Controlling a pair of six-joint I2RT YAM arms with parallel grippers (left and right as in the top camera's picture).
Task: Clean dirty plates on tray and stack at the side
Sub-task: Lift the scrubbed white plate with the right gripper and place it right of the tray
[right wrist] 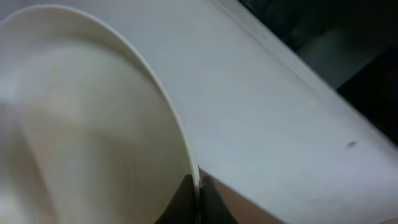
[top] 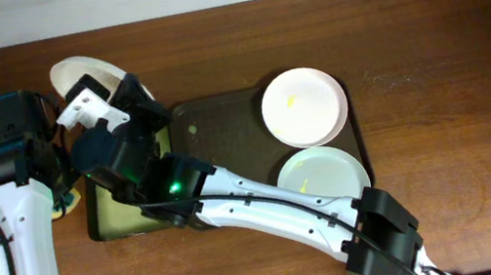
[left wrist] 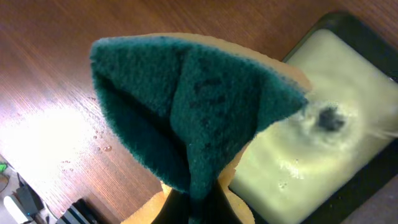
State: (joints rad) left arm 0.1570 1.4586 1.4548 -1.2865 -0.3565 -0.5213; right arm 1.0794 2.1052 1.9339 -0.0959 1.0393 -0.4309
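Observation:
My right gripper [right wrist: 199, 198] is shut on the rim of a white plate [right wrist: 93, 124]. In the overhead view that plate [top: 73, 76] is held tilted off the table, just past the far left corner of the dark tray [top: 223, 121]. Two more plates lie on the tray's right half: a white one [top: 305, 106] at the back and a pale grey-blue one [top: 322, 171] in front, each with a small yellow smear. My left gripper [left wrist: 191, 210] is shut on a folded green sponge [left wrist: 186, 106] with a yellow backing. It is well below and in front of the held plate.
A smaller tray [left wrist: 339, 37] holding yellow-green liquid lies left of the dark tray, under the sponge and my right arm [top: 267, 208]. Water drops [left wrist: 102, 148] dot the wooden table [top: 449, 46]. My left arm [top: 15, 243] stands along the left edge.

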